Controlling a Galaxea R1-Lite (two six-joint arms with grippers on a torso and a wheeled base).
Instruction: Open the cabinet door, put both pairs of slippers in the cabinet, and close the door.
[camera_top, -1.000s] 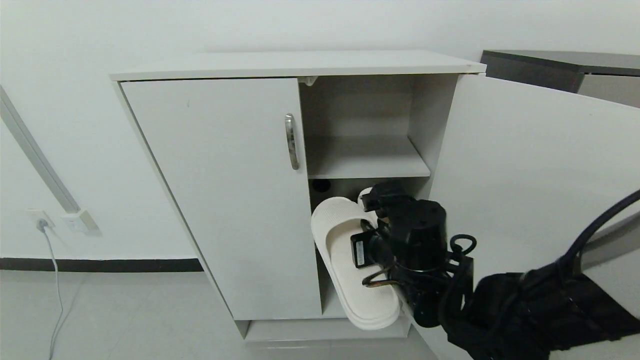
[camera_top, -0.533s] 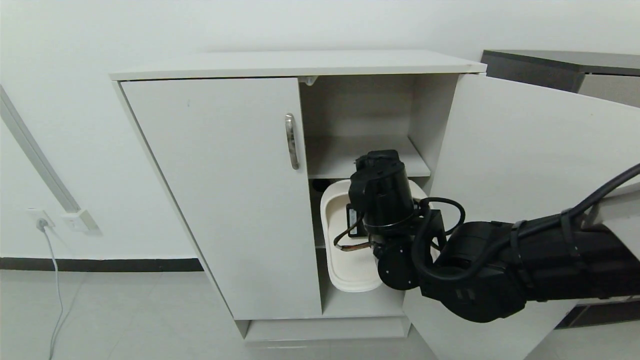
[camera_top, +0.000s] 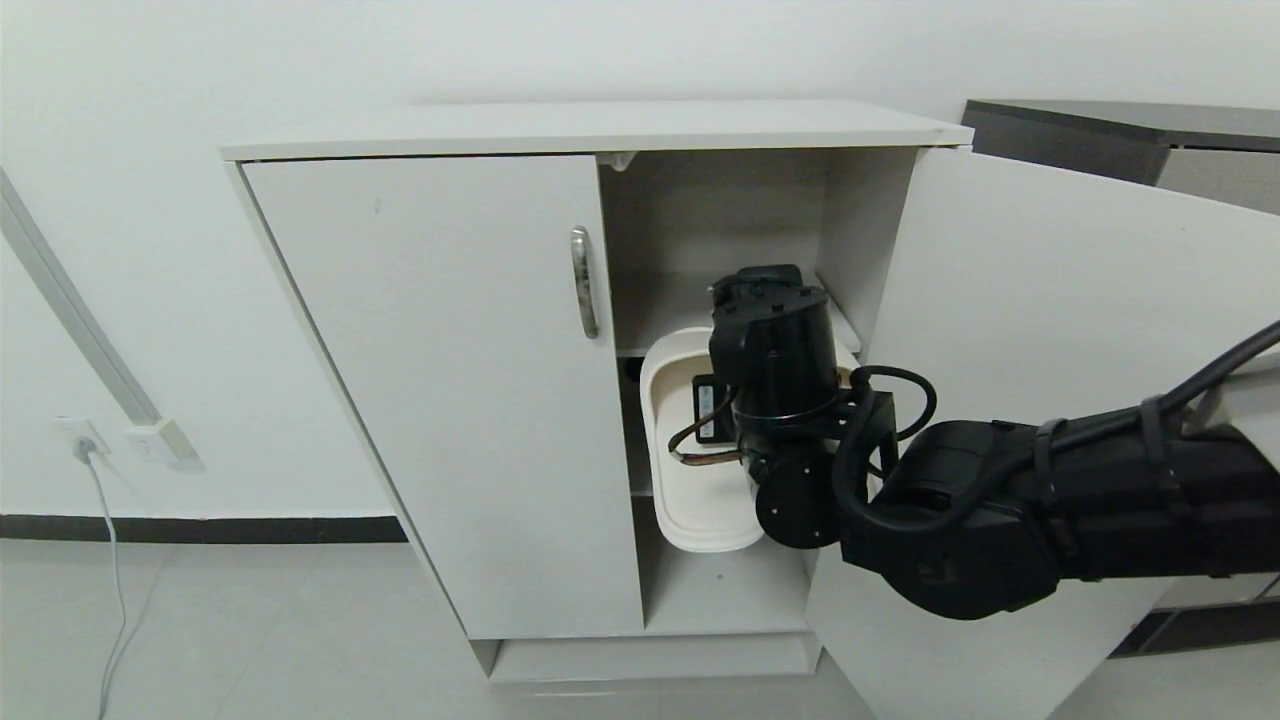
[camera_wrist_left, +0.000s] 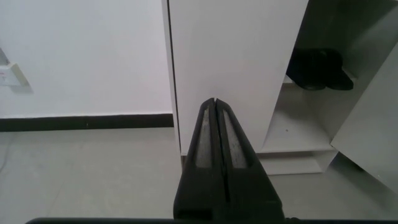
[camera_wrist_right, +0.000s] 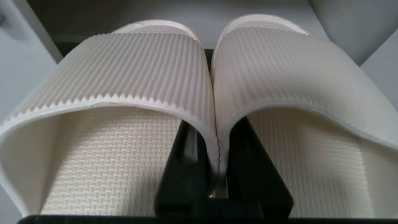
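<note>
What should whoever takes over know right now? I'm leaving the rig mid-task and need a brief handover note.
Left gripper: shut, empty, hanging before the closed left door.
Right gripper: shut on the white slippers, pinching both straps' inner edges, held in the cabinet opening, not set down.
Done: right door open; a dark shape inside is probably the other pair.
Left: place the white pair, release, withdraw, close the door.
</note>
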